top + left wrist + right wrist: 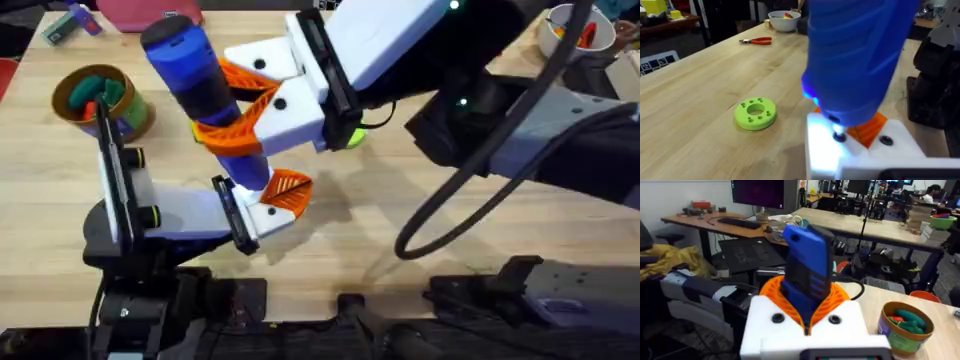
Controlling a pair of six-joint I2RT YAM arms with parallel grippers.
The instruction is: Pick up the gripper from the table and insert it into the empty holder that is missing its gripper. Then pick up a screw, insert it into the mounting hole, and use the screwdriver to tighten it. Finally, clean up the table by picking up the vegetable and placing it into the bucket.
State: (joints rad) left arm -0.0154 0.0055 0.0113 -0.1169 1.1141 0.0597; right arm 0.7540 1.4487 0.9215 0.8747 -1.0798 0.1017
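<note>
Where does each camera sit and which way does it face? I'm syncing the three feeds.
Overhead: above the bases, looking down on the table; both arms show, the right gripper clamping the screwdriver.
Left wrist: low over the table, facing the screwdriver tip on the holder.
Right wrist: faces the room; its pads grip the screwdriver.
Shared: the screwdriver.

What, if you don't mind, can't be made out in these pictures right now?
- Screw head: left wrist view, the screwdriver covers it, with glare beneath.
- Yellow-green item: overhead, mostly behind the right pincer.
- The bucket: overhead, a black arm bar crosses its contents.
</note>
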